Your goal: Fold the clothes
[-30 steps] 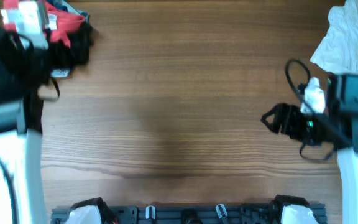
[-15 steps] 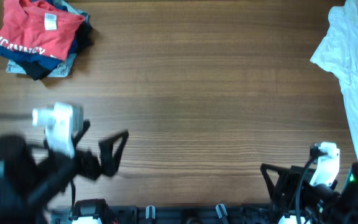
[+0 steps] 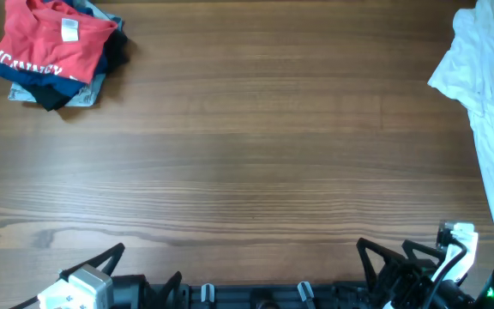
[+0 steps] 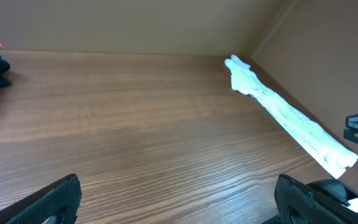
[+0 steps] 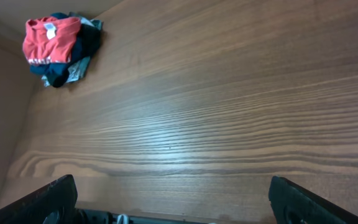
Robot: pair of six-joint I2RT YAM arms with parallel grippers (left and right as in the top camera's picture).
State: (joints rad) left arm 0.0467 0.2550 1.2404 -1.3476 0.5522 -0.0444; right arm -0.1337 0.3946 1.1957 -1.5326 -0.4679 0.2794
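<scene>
Now the red T-shirt [image 3: 54,43] lies folded on top of a small stack of darker clothes [image 3: 33,81] at the far left corner of the table [image 3: 247,154]. What those lower pieces are, we cannot quite make out. The long white garment [image 3: 491,103] sprawls unfolded along the right edge, so we judge it comes next. The right gripper [image 3: 388,256] should take it near one end and draw it to the bare middle, and both arms should spread it flat before any fold. That gripper and the left gripper [image 4: 179,208] both stand wide apart and empty at the near edge. A second ago the left arm hung over the stack and the right beside the white garment; both have since pulled back.
</scene>
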